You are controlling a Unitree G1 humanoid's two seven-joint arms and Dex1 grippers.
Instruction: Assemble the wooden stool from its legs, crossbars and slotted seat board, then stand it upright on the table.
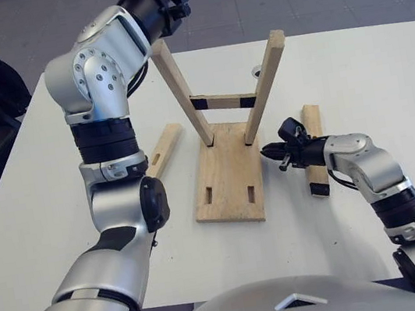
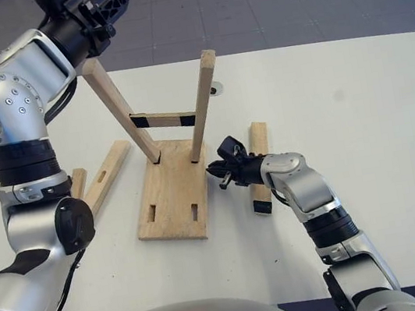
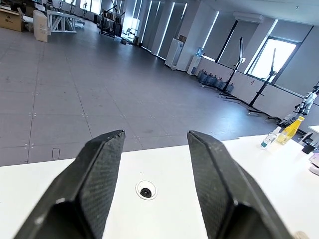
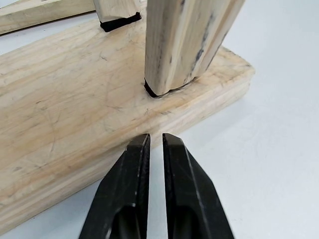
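1. Right gripper (image 4: 155, 137) sits closest to its wrist camera. I read its two fingers as pressed almost together, with only a thin slit between and nothing pinched. Its tips lie low over the table (image 1: 385, 80), just beside the right edge of the seat board (image 1: 227, 176), by the foot of the right leg (image 1: 263, 87). I cannot tell whether they touch the wood.
2. Left gripper (image 3: 155, 137) hangs high at the far left, near the top of the left leg (image 1: 181, 88). Its fingers are about half open with nothing between them.
3. One seat board lies flat mid-table, its long axis running near to far. Two legs stand in its far end, their tops leaning apart. One crossbar (image 1: 223, 101) runs left to right between them, black at both ends. Two empty slots (image 1: 208, 195) show at the near end.
4. I count three loose bits of wood. One slotted piece (image 2: 108, 175) and one shorter piece (image 2: 77, 181) lie left of the board, both slanted. One black-tipped piece (image 2: 257, 141) lies right of it, near to far, beside the right gripper.
5. Right eye view gives me the shorter piece beside the left arm; from the left eye the arm stands in front of that spot. Right wrist view shows the dark seam where the right leg enters the board. Left wrist view shows a round grommet hole (image 3: 145, 189) in the table's far part.
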